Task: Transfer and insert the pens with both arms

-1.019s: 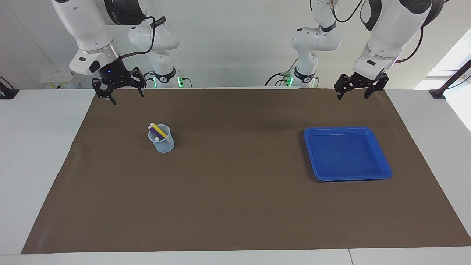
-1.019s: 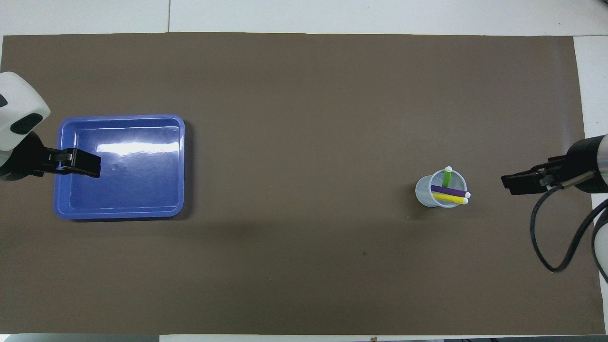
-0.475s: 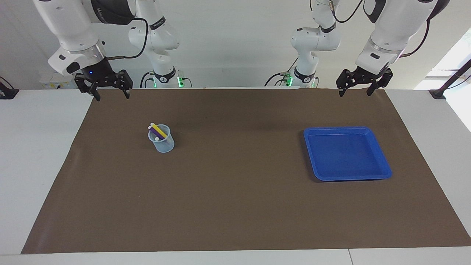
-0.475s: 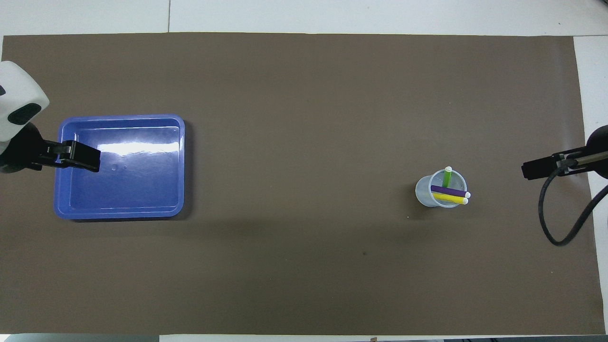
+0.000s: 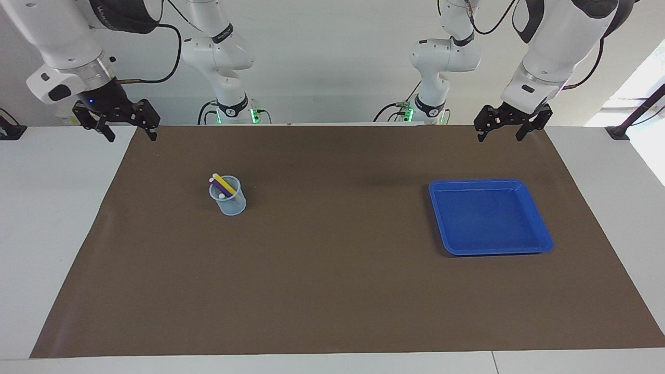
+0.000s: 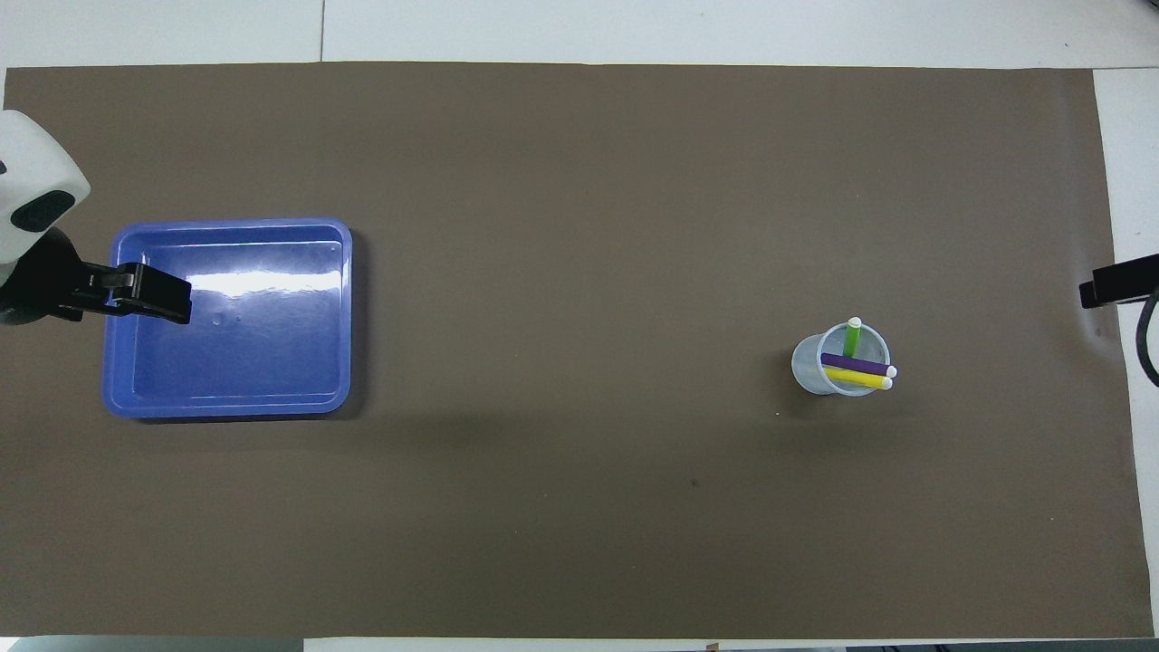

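My right hand (image 5: pixel 129 129): black two-finger hand, fingers apart and holding nothing; over the last second it has drawn away from the cup, up and out to the middle of the brown mat's edge at my right arm's end of the table
My left hand (image 5: pixel 499 131): black two-finger hand, fingers apart, empty; it has barely shifted and hangs over the tray's outer edge, above the tray's end of the table
Pens: the yellow pen (image 6: pixel 856 377), purple pen (image 6: pixel 855 364) and green pen (image 6: pixel 852 338), slim sticks with whitish tips, all stand leaning inside the small translucent pale-blue plastic cup (image 5: pixel 227 196), tips poking over the rim
Cup: upright on the brown mat (image 5: pixel 332 291), toward my right arm's end, unmoved
Tray: the shallow blue rectangular plastic tray (image 5: pixel 540 236) sits toward my left arm's end with nothing in it
Meaning: with all three pens in the cup, the tray bare and both my hands pulling off, I judge the inserting finished and this a retreat to rest
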Available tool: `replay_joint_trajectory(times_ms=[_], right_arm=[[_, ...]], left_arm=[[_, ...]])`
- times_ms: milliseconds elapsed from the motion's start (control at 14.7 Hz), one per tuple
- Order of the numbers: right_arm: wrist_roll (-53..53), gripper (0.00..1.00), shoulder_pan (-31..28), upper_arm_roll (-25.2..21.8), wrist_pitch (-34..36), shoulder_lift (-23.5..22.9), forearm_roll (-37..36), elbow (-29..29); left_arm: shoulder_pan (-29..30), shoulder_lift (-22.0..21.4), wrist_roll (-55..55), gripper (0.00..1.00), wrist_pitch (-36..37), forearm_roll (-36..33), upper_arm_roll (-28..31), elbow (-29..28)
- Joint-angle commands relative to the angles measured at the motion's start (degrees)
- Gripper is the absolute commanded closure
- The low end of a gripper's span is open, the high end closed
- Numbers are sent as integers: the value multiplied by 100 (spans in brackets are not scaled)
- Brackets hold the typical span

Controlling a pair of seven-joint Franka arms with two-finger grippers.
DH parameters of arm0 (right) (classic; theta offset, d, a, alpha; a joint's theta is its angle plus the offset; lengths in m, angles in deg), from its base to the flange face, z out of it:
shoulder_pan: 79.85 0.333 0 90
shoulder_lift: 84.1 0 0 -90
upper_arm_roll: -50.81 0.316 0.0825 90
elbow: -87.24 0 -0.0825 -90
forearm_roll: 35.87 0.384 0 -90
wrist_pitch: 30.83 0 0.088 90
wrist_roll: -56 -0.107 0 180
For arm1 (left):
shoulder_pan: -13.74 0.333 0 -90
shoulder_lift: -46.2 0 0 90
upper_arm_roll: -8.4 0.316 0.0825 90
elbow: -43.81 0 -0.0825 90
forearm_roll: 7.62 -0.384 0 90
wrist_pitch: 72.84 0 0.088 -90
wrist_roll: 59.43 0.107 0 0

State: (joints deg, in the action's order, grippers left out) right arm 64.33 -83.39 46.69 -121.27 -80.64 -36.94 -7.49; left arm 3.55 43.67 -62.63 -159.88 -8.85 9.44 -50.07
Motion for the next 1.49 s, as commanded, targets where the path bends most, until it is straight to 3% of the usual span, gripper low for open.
replay_joint_trajectory(times_ms=[0,1426], right_arm=[[-86,0,20,-10,88,-109,98,95],[-94,0,29,210,123,-197,115,385]], left_arm=[[8,-116,83,0,-112,149,54,-122],[25,-178,48,0,-86,140,37,-113]])
